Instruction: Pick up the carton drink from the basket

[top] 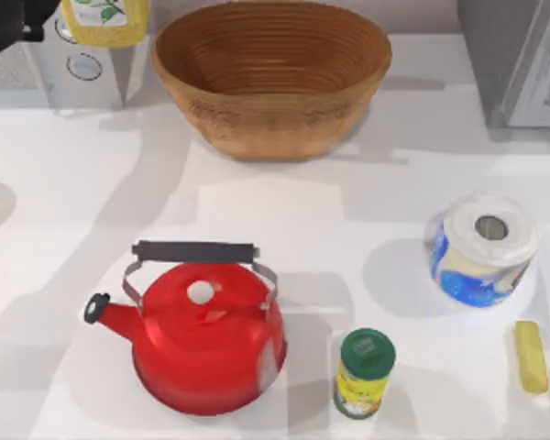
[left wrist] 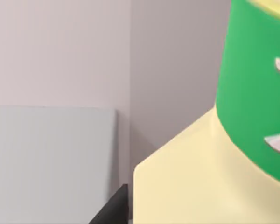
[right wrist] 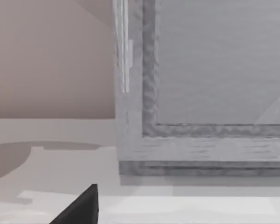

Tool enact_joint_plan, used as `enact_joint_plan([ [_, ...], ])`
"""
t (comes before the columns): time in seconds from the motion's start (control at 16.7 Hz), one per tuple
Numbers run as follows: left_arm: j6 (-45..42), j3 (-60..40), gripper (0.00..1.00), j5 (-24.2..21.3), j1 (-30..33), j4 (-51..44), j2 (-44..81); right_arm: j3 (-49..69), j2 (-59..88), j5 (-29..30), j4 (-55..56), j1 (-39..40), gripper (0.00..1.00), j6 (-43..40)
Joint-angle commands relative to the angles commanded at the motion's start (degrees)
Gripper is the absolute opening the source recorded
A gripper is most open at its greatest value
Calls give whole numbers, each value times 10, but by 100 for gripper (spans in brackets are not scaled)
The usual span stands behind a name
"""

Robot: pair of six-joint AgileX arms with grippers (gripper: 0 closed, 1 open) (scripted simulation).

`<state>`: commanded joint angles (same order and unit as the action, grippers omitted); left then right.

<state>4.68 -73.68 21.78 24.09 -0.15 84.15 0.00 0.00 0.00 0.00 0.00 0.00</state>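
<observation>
The carton drink (top: 105, 20), pale yellow with a leaf-print label, hangs at the far left edge of the top view, outside the basket and to its left. My left arm's dark wrist (top: 9, 23) is right beside it. In the left wrist view the carton's yellow shoulder (left wrist: 200, 186) and green cap (left wrist: 252, 93) sit very close, with one dark fingertip (left wrist: 113, 210) against its side. The tan woven basket (top: 271, 78) stands at the far middle, and its ribbed inside holds nothing. One dark fingertip (right wrist: 81, 205) of my right gripper points at a grey framed appliance.
A red kettle (top: 202, 335) stands near the front, with a green-lidded yellow can (top: 364, 371) to its right. A paper roll (top: 483, 247) and a yellow bar (top: 530, 356) lie at the right. A grey box (top: 82, 69) is at the far left and a grey appliance (top: 522, 60) at the far right.
</observation>
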Motion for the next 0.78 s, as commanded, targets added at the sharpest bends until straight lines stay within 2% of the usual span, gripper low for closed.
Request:
enact_joint_plan([
  [0.54,-28,465,0,-134,-149,1,-546,0,0,0,0,0,100,0],
  [0.78,-39,639,0,-184,-204,1,-736,0,0,0,0,0,100,0],
])
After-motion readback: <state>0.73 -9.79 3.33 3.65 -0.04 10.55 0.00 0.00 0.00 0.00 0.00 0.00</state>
